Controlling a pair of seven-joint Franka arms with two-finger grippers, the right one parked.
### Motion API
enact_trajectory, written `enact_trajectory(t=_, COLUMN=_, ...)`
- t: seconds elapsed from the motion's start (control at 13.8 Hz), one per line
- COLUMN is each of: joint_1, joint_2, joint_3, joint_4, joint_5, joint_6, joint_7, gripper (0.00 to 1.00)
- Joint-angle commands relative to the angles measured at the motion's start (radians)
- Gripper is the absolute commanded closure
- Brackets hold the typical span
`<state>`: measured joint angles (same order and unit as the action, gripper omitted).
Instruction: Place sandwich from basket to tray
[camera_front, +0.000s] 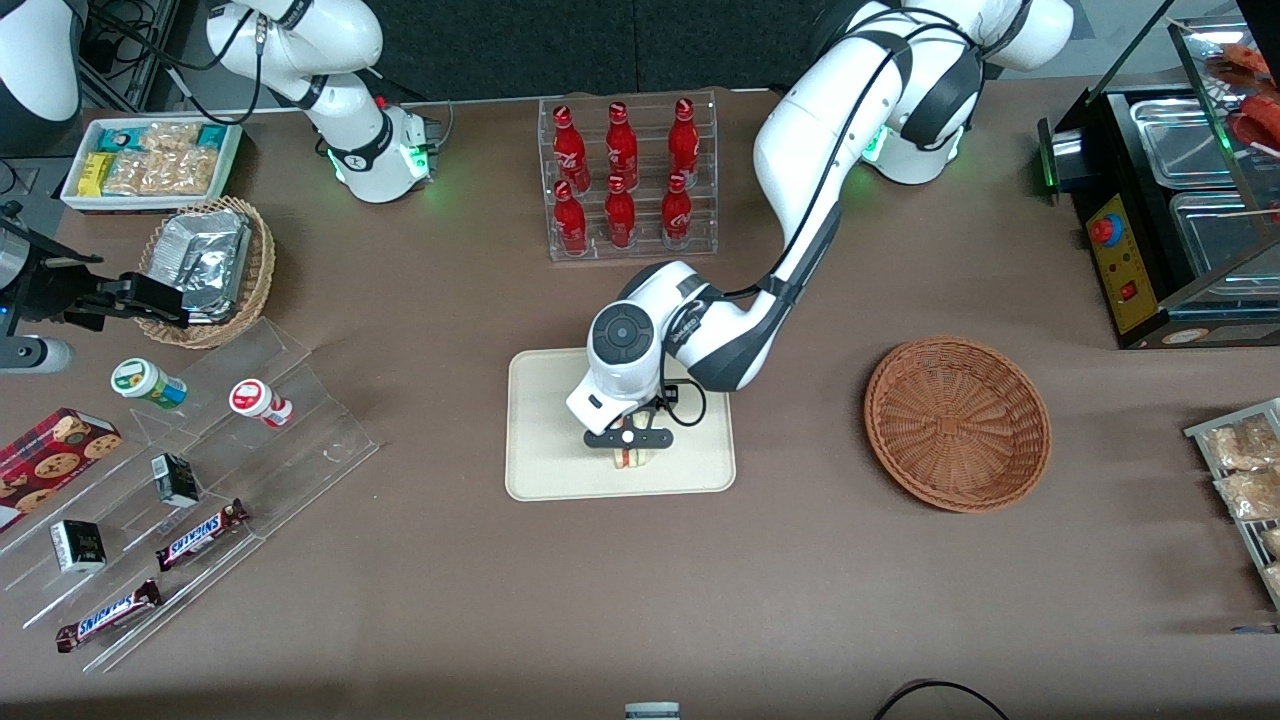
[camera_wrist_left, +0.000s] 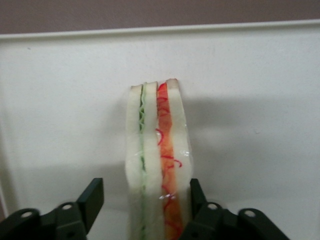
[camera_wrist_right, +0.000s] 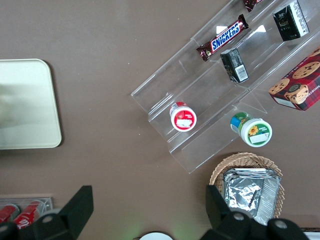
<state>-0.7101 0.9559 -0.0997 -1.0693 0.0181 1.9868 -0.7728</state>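
The sandwich (camera_front: 628, 460) stands on edge on the cream tray (camera_front: 545, 420), near the tray's middle. My left gripper (camera_front: 629, 452) is right over it, straddling it. In the left wrist view the sandwich (camera_wrist_left: 157, 160) shows its green and red filling between pale bread, upright on the tray (camera_wrist_left: 250, 100). The gripper (camera_wrist_left: 145, 200) is open: one finger (camera_wrist_left: 94, 197) stands clear of the bread, while the other rests at the bread's side. The reddish-brown basket (camera_front: 957, 420) sits empty toward the working arm's end of the table. The tray's corner (camera_wrist_right: 25, 105) shows in the right wrist view.
A clear rack of red bottles (camera_front: 627, 175) stands farther from the front camera than the tray. Toward the parked arm's end are an acrylic stepped shelf (camera_front: 200, 470) with snacks, a tan basket of foil packets (camera_front: 210, 270) and a white snack tray (camera_front: 150, 160). A black machine (camera_front: 1170, 200) stands past the basket.
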Motion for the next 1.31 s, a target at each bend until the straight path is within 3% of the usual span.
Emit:
enact_trajectory(t=0.0, joint_1=0.041, joint_2=-0.106, joint_3=0.003, joint_4=-0.011, joint_5=-0.009, joint_6=-0.123, joint_7=0.013, gripper=0.01)
enact_trajectory(t=0.29, joint_1=0.173, joint_2=-0.284, joint_3=-0.002, joint_4=-0.199, joint_5=-0.084, joint_6=-0.187, joint_7=0.163, gripper=0.01)
enact_trajectory(t=0.8, joint_1=0.397, joint_2=-0.601, joint_3=0.005, joint_4=-0.685, joint_5=-0.024, joint_6=-0.062, joint_7=0.449, gripper=0.01)
enact_trajectory(t=1.09, joint_1=0.535, joint_2=-0.767, joint_3=0.005, joint_4=-0.973, joint_5=-0.017, joint_6=0.157, joint_7=0.625, gripper=0.01)
enact_trajectory(t=1.23, joint_1=0.590, joint_2=-0.813, joint_3=0.006, joint_4=-1.028, joint_5=-0.015, joint_6=0.170, joint_7=0.705, gripper=0.01)
